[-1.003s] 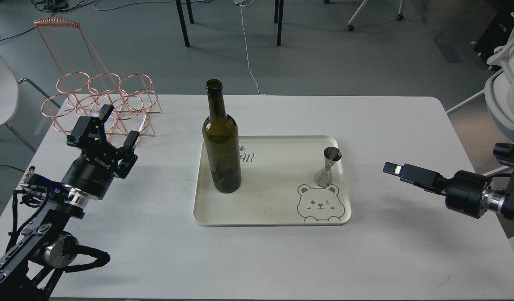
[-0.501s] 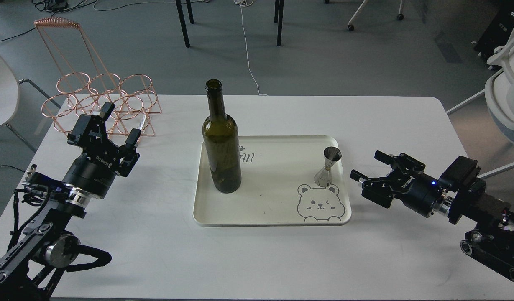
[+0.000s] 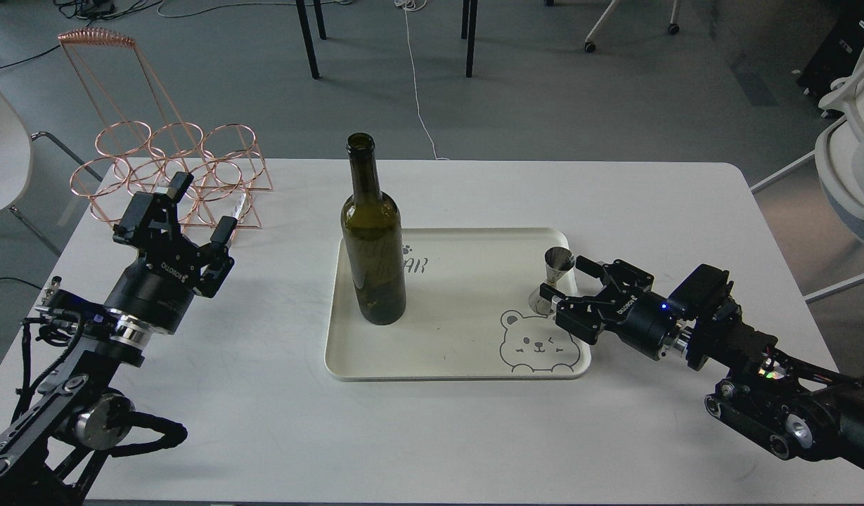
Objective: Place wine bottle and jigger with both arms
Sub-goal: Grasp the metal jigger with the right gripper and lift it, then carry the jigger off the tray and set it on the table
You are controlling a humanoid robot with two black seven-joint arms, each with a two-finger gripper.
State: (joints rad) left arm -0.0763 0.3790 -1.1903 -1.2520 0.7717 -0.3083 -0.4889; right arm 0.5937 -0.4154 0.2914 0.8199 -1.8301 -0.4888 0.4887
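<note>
The wine bottle (image 3: 372, 239), dark olive-green and unlabelled, stands upright at the left of a cream tray (image 3: 446, 372) with a bear drawing. The jigger (image 3: 556, 267), small and steel, stands upright at the tray's right side. My right gripper (image 3: 562, 277) is closing at the tray's right edge. One finger is just right of the jigger's upper cup and the other is in front of its base; contact is not clear. My left gripper (image 3: 201, 207) is open and empty, well left of the bottle, near the table's back left.
A copper wire bottle rack (image 3: 171, 169) stands at the table's back left corner, just behind my left gripper. The white table (image 3: 474, 436) carries the tray at its middle. Chairs and table legs stand on the floor beyond.
My right arm has swung in from the right edge to the jigger, its gripper now closing around it. My left arm, the bottle and the jigger have hardly moved.
</note>
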